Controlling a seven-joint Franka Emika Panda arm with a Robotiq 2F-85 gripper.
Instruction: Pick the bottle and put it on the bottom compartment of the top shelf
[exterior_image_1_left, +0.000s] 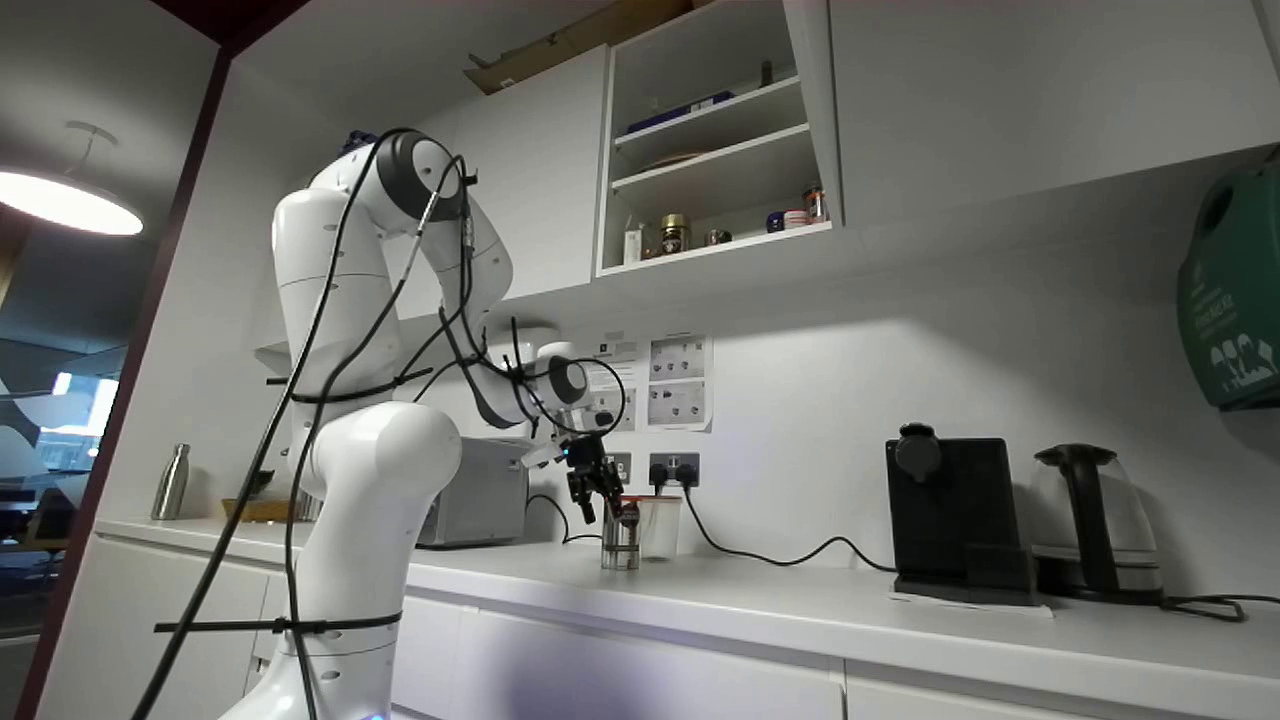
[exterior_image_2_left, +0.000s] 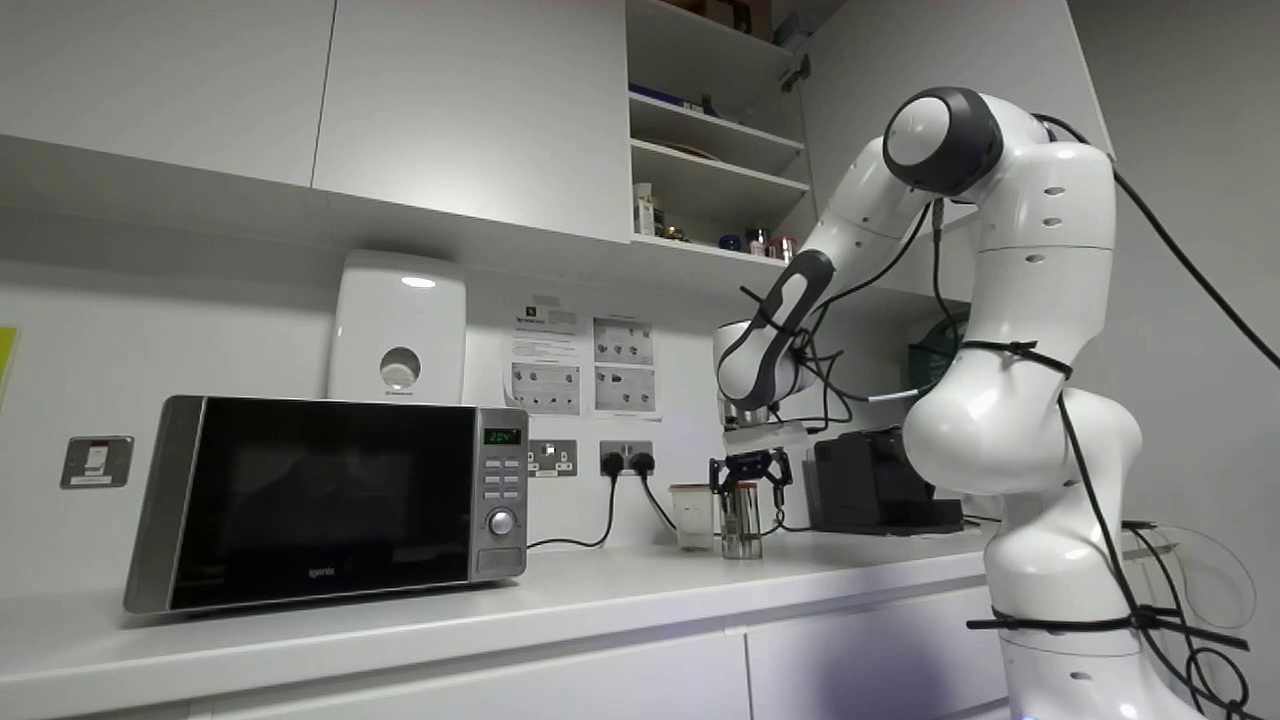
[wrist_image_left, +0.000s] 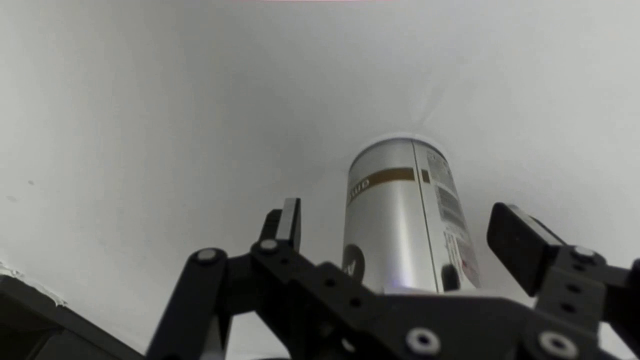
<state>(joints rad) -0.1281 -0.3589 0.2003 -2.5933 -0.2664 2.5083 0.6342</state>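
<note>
The bottle, a silver cylinder with a brown band, stands upright on the counter in both exterior views (exterior_image_1_left: 620, 553) (exterior_image_2_left: 741, 532). It also shows in the wrist view (wrist_image_left: 400, 215). My gripper (exterior_image_1_left: 602, 506) is open at its upper part, with the fingers on either side, as an exterior view (exterior_image_2_left: 748, 489) shows. In the wrist view the bottle lies between the spread fingers (wrist_image_left: 400, 235), with a visible gap on each side; its near end is hidden by the gripper body. The bottom compartment (exterior_image_1_left: 715, 251) of the white wall cabinet is open, its lower board visible in both exterior views (exterior_image_2_left: 700, 247).
A clear container with a red lid (exterior_image_1_left: 660, 530) stands close beside the bottle. Small jars (exterior_image_1_left: 674, 235) stand in the bottom compartment. A microwave (exterior_image_2_left: 330, 500), black coffee machine (exterior_image_1_left: 955, 520) and kettle (exterior_image_1_left: 1095, 530) stand on the counter. The cabinet door (exterior_image_1_left: 818, 110) stands open.
</note>
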